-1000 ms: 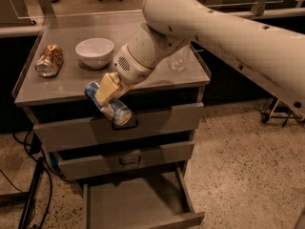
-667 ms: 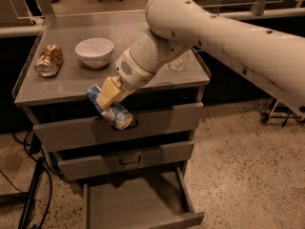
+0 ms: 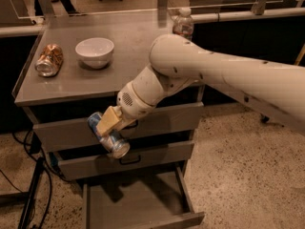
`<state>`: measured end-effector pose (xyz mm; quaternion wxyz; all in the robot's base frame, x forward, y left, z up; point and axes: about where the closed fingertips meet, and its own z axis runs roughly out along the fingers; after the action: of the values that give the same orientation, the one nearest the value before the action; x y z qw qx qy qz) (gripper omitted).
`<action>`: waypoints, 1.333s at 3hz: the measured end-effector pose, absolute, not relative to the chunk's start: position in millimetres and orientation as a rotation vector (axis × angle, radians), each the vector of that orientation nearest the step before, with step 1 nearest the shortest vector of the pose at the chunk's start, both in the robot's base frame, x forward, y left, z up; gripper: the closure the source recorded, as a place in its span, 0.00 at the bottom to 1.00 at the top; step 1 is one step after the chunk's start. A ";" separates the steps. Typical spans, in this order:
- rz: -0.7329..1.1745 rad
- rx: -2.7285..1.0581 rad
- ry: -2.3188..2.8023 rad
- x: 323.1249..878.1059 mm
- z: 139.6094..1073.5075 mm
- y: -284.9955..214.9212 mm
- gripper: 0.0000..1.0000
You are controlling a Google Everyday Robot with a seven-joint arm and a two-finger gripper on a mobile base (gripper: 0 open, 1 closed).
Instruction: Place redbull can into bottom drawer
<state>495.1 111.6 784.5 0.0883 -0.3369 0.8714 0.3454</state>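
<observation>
Before drawers [image 3: 167,119], hand [image 3: 108,123] clasping redbull can [image 3: 116,146], slanting down-right

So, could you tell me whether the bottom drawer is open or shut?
Open. The bottom drawer is pulled out, its floor showing. The gripper holds the redbull can tilted above it, before the upper drawers.

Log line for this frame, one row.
phase: carry | gripper: shut on redbull can, in front of upper drawers | can: tilted, silver end down | bottom drawer: pulled open, below can | placed: not yet
</observation>
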 end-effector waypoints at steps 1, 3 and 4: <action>1.134 -0.959 2.623 476.2 755.3 122.9 1.00; 1.154 -0.945 2.642 472.0 746.8 124.6 1.00; 1.189 -0.853 2.746 458.6 700.4 124.2 1.00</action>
<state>458.6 124.2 700.4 0.0152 -0.2741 0.8824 0.3821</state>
